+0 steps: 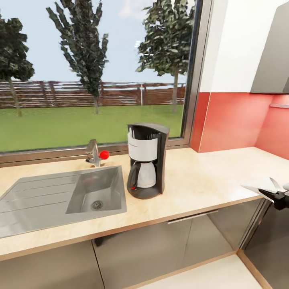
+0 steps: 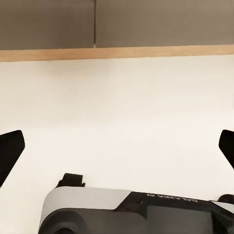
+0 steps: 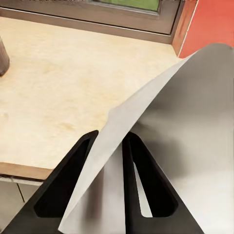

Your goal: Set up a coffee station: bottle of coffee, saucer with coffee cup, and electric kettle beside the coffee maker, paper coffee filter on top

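A black coffee maker (image 1: 146, 160) with a white carafe stands on the beige countertop (image 1: 208, 180), just right of the sink. At the head view's right edge, level with the counter's front edge, my right gripper (image 1: 277, 196) is shut on a thin white paper coffee filter (image 1: 253, 188). The right wrist view shows that filter (image 3: 185, 122) as a big curved sheet pinched between the black fingers (image 3: 68, 185) of my right gripper (image 3: 111, 136), above the counter's right part. My left gripper (image 2: 117, 146) hangs open over pale floor, with nothing between its fingers.
A steel sink (image 1: 60, 196) with a faucet (image 1: 95, 154) and a red knob fills the counter's left. A window runs behind it, and a red backsplash (image 1: 233, 120) closes the right corner. Grey cabinet fronts (image 1: 160, 245) sit below. Bare counter lies right of the coffee maker.
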